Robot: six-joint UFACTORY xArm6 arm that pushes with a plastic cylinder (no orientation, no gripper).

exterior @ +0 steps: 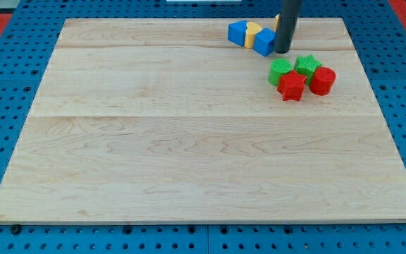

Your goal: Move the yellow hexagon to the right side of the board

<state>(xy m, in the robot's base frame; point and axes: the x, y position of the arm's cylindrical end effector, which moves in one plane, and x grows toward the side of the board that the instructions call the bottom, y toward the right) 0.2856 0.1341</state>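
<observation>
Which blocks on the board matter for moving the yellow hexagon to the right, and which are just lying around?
In the job:
- yellow hexagon, wedged between two blue blocks near the view's top
- my tip, just right of the nearer blue block

Lying about:
- left blue block
- nearer blue block
- green round block
- green star
- red star
- red round block

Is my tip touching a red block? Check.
No: my tip stands beside the blue block, apart from the red star.

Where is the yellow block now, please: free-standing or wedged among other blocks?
Wedged: the yellow block sits between two blue blocks, with my tip beside them.
</observation>
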